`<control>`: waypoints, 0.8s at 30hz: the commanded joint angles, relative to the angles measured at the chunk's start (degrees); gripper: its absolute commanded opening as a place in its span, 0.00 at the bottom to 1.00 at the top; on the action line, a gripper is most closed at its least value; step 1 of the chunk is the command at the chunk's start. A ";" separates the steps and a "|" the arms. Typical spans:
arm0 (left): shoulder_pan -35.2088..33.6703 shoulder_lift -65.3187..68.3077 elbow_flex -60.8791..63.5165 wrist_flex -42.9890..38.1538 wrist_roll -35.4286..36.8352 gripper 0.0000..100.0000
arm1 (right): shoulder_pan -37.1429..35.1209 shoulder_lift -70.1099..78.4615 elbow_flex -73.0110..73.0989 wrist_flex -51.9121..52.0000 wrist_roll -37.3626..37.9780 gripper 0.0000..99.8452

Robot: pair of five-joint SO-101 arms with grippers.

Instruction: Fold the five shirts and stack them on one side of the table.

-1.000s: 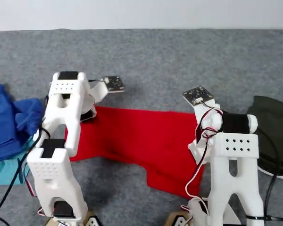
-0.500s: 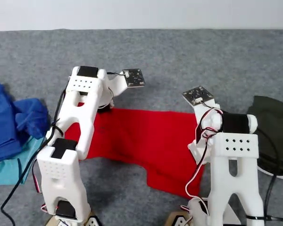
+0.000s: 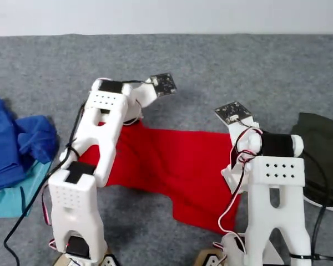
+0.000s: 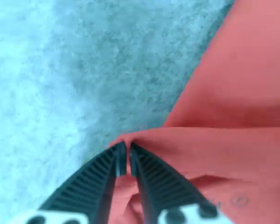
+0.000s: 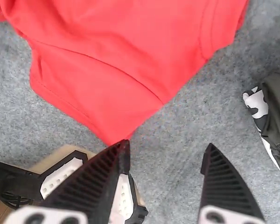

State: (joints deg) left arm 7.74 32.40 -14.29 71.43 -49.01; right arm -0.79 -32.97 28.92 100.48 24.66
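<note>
Tension matters: the left pincer (image 4: 123, 147) grips the far corner of the red shirt (image 3: 172, 160), spread mid-way across the table (image 3: 222, 72). Carry it low and straight across. The right pincer (image 5: 167, 148), gaping beside another corner, could pin that end.

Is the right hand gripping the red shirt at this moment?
No, the right hand stands open above the grey table, with nothing between its jaws; the red shirt lies flat near it.

Red shirt (image 3: 172, 160) partly hidden under left arm (image 3: 102, 133). Dark shirt (image 3: 322, 144) cut by rt edge, blue shirts (image 3: 11, 144) by opposite edge.
</note>
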 commanded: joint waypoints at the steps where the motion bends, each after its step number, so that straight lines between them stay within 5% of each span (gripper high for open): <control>1: 1.23 1.05 -1.89 -1.14 0.62 0.06 | 0.66 -1.63 -0.35 1.45 -0.35 0.25; 7: 0.97 1.93 -9.89 1.14 9.32 0.14 | 0.66 -1.63 -0.35 1.45 -0.35 0.25; 13: 1.41 2.11 -24.04 14.77 9.49 0.14 | 0.66 -1.63 -0.35 1.54 -0.35 0.25; 18: -0.79 2.46 -26.86 24.62 7.47 0.14 | 0.66 -1.63 -0.35 1.54 -0.35 0.25; 24: -5.54 2.46 -21.58 26.37 0.00 0.14 | 0.48 -1.63 -0.35 0.92 -0.35 0.25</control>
State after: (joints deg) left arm 4.31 35.12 -36.97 97.01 -45.05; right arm -0.79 -32.97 28.92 100.48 24.66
